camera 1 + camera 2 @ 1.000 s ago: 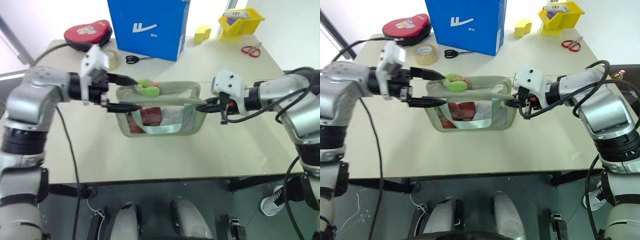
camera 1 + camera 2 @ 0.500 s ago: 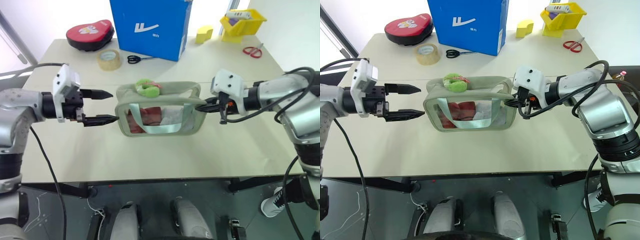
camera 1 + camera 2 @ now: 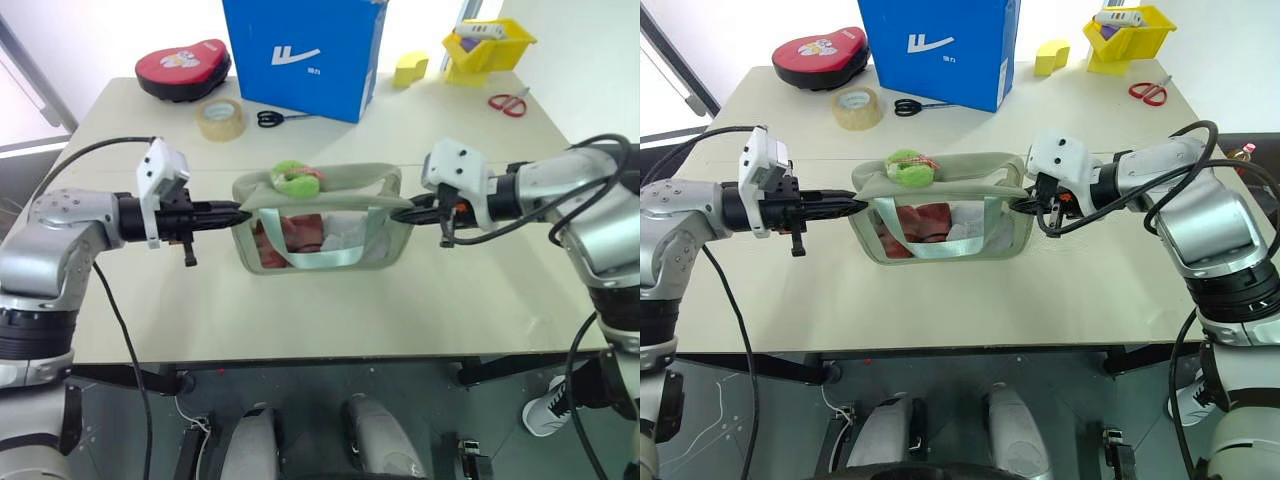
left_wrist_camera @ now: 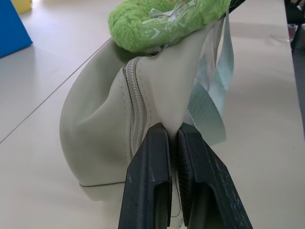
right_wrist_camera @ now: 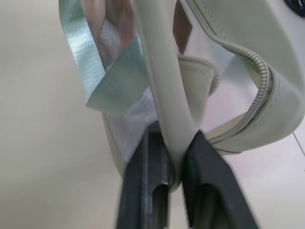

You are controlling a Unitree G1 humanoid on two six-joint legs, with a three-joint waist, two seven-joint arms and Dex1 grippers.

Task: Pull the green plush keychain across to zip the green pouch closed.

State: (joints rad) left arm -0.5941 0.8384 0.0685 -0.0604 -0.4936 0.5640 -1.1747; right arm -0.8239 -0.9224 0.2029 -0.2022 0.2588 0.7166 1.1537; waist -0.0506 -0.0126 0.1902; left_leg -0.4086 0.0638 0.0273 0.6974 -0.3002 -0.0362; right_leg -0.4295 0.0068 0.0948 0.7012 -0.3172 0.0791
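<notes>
On the smooth beige table (image 3: 300, 310), the soft rectangular green pouch (image 3: 320, 225) stood between my tools. My left tool (image 4: 172, 138) pinched its fabric end; my right tool (image 5: 174, 157) clamped the opposite edge. The fuzzy green plush keychain (image 3: 294, 177) sat on top, toward the left end.

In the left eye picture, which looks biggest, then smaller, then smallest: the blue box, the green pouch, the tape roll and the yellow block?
1. Blue box, though it sits farther back and its top is cut off.
2. Green pouch.
3. Tape roll.
4. Yellow block, which sits farther back, so it may only look smaller than the tape.
</notes>
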